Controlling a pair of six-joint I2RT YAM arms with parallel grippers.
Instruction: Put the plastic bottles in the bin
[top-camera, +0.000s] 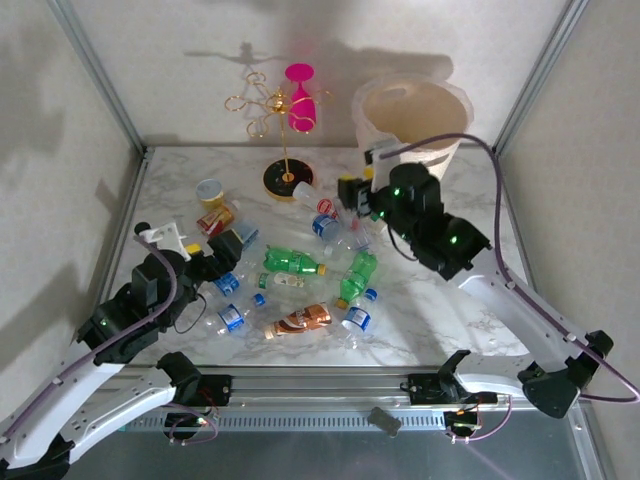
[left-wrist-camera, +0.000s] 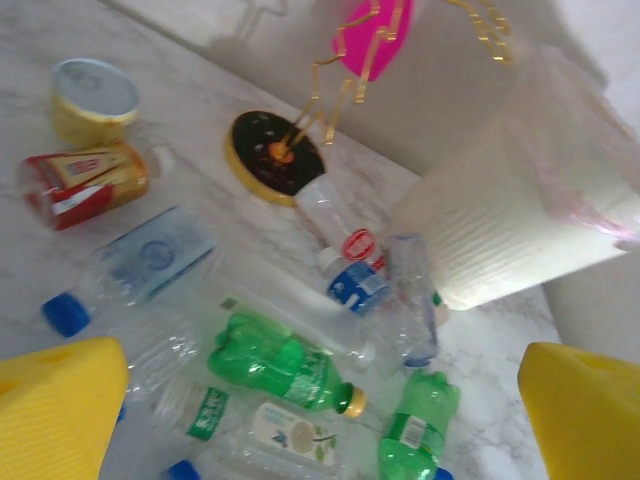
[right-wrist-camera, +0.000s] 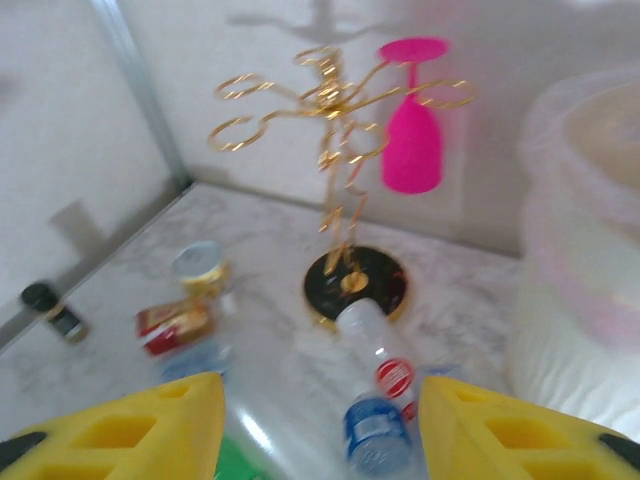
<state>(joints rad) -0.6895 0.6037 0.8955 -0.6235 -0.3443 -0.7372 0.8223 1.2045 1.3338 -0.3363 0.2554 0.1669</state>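
The right claw (right-wrist-camera: 320, 405) is held high over the far middle of the desk (top-camera: 420, 320), with its jaws apart and gripping nothing that I can see. Directly before it, between the two yellow fingers (right-wrist-camera: 140, 430), lies a clear bottle with a blue label (right-wrist-camera: 372, 435). Just behind that one is a clear bottle with a red label (right-wrist-camera: 385, 350), whose far end seems to touch the black base of the gold stand (right-wrist-camera: 355, 285). Both bottles lie with the long axis pointing away from the claw, so the jaws stand across their narrow side, which I judge good for closing. The bin (top-camera: 375, 125) stands near, to the right of this claw. The left claw (left-wrist-camera: 320, 425), wide open, is to the left of the green bottles (left-wrist-camera: 285, 365) and well apart from the bin, so the right arm is the nearer one
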